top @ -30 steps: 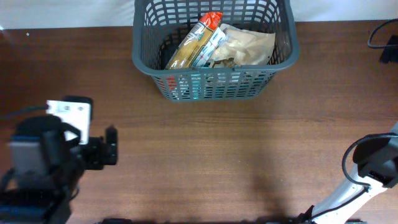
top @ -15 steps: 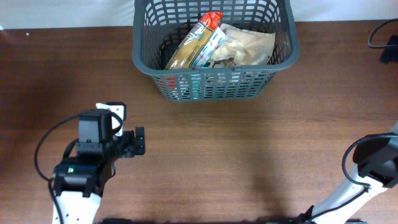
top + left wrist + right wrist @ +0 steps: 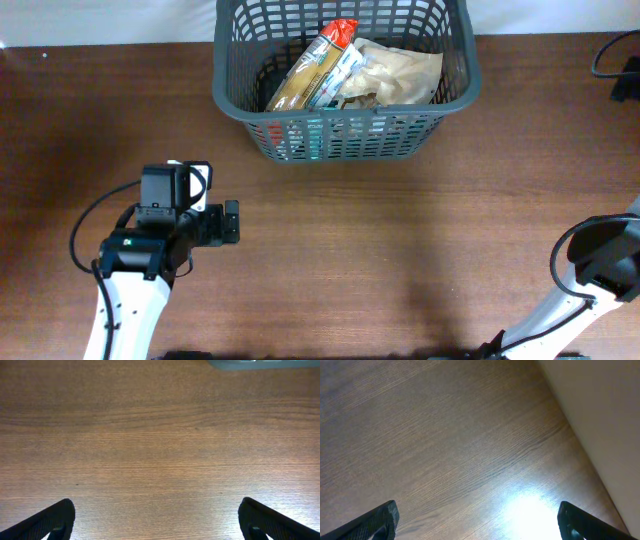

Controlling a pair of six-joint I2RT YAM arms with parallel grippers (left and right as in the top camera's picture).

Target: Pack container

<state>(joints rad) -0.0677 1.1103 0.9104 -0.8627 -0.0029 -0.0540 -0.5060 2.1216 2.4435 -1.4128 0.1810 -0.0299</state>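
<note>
Overhead view, starting at left tool (image 3: 232, 222): spread to full width, gripping nothing, touching nothing, hanging over bare tabletop (image 3: 400, 250) at front-left, fingers pointing toward centre. Confirmed from left wrist: fingertips at the frame's two bottom corners, only wood grain between.

Right tool (image 3: 477, 520): same story from its own camera, wide apart, empty, looking down at bare wood close to the tabletop's edge. Not resolvable from overhead (only right arm (image 3: 600, 265) in frame, front-right corner).

Container (image 3: 345, 140): far edge, middle of tabletop, upright, long axis running left-right. From left tool: ahead and to the right, near but apart. From right arm: well apart, on a far-left diagonal. Left arm nearer, by my read.

Already inside: yellow-green packet (image 3: 312, 72) with red end, lying diagonally, touching beige pouch (image 3: 400, 70) on its right.

No loose packet visible on the wood in any view (could be out of frame). Can't name the next pick from this. For any further item: would judge the left side the shorter reach, toward the near-left corner of the rim, dropping in from above given tall slotted walls.
</note>
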